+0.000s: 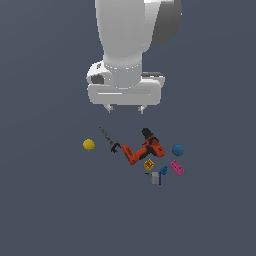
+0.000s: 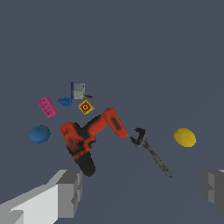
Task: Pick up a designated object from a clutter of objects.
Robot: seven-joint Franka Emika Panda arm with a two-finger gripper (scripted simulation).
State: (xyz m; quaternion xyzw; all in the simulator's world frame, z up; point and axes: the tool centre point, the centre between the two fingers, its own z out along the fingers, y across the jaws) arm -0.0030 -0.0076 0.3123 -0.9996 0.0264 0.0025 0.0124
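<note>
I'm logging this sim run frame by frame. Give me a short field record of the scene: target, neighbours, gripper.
target: pink studded brick, lying flat on the floor, untouched
nearest neighbours: blue ball, small blue piece, power drill
further off: wrench, yellow ball
gripper: gripper open, holding nothing, raised above the clutter
pick status: not yet started

Simulated test scene, not real room: flat featureless grey-blue ground (image 1: 45, 210), no walls, furniture or horizon. Smooth white render-look arm (image 1: 131, 30) hangs above. Loose items scattered on bare surface: orange-red power drill (image 1: 144, 148), wrench (image 1: 109, 139), yellow ball (image 1: 89, 144), blue ball (image 1: 177, 150), pink studded brick (image 1: 176, 167)
</note>
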